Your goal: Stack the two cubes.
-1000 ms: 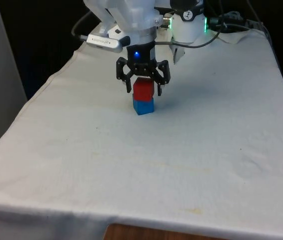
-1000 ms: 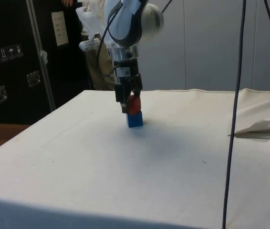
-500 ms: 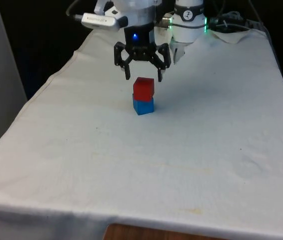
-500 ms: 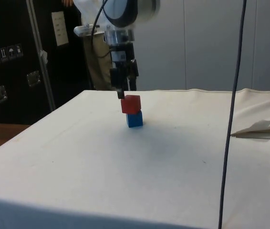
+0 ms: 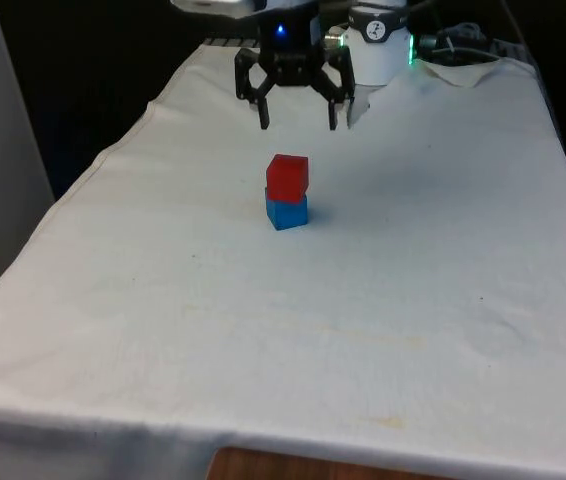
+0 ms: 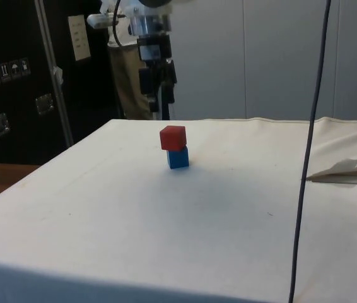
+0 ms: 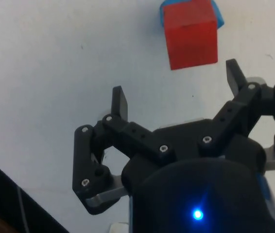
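Two cubes are sitting stacked near the middle of the worktop: the red cube is resting on the blue cube, slightly askew. The hand is hovering above and behind them, fingers spread wide, gripping nothing. Any retreat should go straight upward, away from the stack. Both cubes look rigid, smooth, sharp-edged; the cloth is soft and faintly creased.

Dark cabinets stand beside a pale grey wall behind the white-clothed desk.
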